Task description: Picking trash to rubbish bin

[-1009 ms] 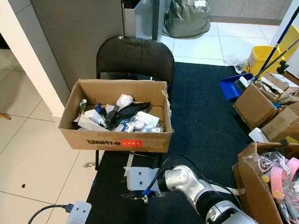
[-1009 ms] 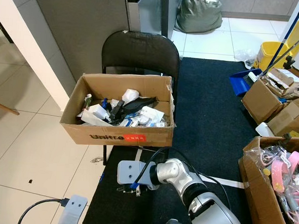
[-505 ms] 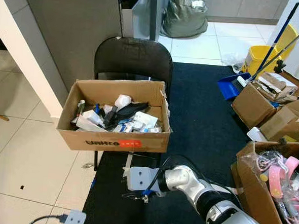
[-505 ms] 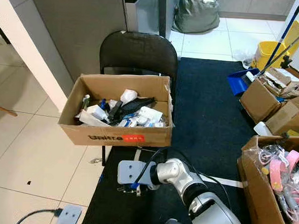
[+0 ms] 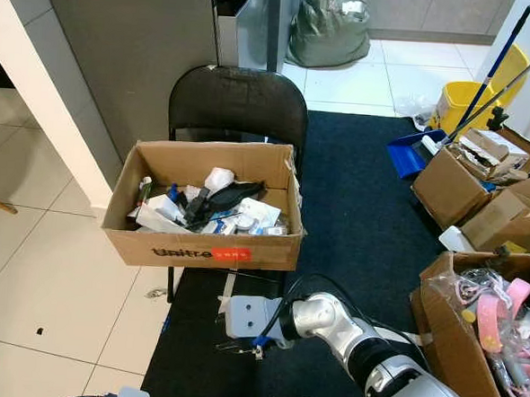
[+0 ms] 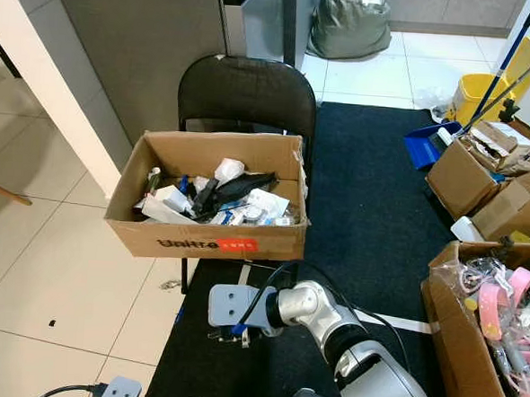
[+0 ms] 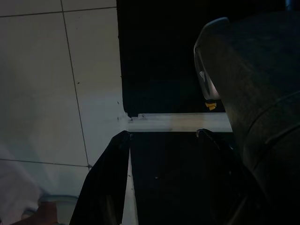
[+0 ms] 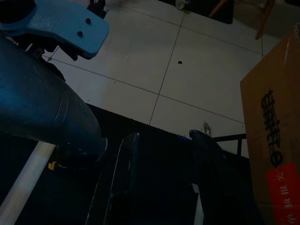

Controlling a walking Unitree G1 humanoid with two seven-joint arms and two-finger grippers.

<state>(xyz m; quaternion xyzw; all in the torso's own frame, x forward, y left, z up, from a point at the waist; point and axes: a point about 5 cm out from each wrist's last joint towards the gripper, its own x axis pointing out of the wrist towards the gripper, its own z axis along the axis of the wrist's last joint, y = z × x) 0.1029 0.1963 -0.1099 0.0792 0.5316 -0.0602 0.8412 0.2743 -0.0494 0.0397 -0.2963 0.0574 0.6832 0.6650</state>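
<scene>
a trash-filled cardboard box (image 5: 205, 215) sits on a black chair (image 5: 238, 107) at frame centre; right gripper (image 8: 161, 154) and left gripper (image 7: 161, 150) hang low, jaws released, grasping nothing.

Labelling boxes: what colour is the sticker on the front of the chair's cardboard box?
Red sticker, clearest in the right eye view.

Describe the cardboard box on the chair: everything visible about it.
The cardboard box is brown, open-topped and wider than deep, with dark lettering and a red label on its front. It rests level on the seat of a black chair, whose rounded back rises behind it. Inside lies a loose heap of trash: white packets, crumpled paper, dark plastic pieces. Its flaps stand up, the right one slightly torn. The right tool hangs low in front of it, not touching it.
</scene>
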